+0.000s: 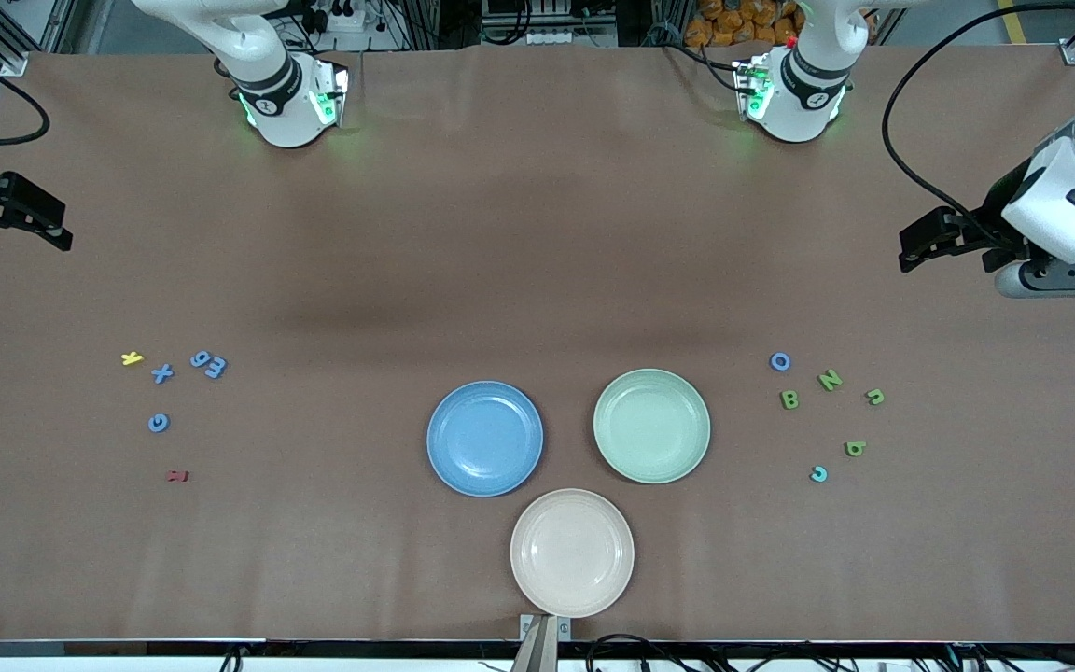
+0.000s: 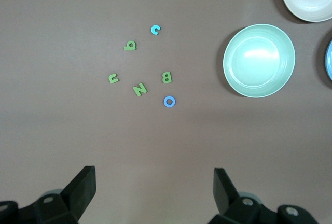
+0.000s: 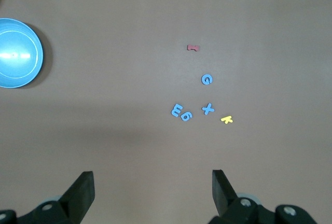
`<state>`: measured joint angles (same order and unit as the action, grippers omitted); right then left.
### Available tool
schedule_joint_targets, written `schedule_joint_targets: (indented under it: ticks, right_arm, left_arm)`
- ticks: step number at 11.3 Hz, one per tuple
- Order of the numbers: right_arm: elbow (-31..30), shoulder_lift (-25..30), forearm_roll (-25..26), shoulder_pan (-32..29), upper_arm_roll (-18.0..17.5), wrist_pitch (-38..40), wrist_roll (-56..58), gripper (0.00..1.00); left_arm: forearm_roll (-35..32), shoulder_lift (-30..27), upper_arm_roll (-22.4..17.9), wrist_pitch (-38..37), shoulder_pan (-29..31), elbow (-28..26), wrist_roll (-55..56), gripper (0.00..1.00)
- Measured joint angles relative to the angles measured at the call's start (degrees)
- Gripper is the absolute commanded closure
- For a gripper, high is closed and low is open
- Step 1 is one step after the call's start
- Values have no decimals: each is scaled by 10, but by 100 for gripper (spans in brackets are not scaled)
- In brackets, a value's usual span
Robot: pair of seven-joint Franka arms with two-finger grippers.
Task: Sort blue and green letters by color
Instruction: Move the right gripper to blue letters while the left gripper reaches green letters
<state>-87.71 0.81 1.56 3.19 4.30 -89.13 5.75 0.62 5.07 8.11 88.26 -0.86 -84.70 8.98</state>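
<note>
Several blue letters lie toward the right arm's end of the table: an X (image 1: 161, 373), a 9 (image 1: 201, 358), an E (image 1: 216, 368) and a G (image 1: 159, 423). Toward the left arm's end lie several green letters, B (image 1: 789, 399), N (image 1: 830, 380), J (image 1: 874, 397) and b (image 1: 855, 448), with a blue O (image 1: 780, 361) and a cyan C (image 1: 818, 474). My right gripper (image 1: 20, 233) (image 3: 153, 177) hangs open and empty at its table end. At the other end my left gripper (image 1: 920, 247) (image 2: 154, 175) is likewise open and empty. Both are well above the table.
Three empty plates stand mid-table: a blue plate (image 1: 484, 438), a green plate (image 1: 651, 426) beside it, and a beige plate (image 1: 572, 553) nearest the front camera. A yellow K (image 1: 132, 358) and a dark red letter (image 1: 177, 476) lie among the blue group.
</note>
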Motion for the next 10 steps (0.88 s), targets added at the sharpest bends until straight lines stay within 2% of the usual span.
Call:
schedule_joint_targets:
  ticks: [10]
  right_arm:
    - [-35,-3,0,-9,1,-6,0,0]
  left_arm:
    - [0,6,-1,7,0,-1,0,0]
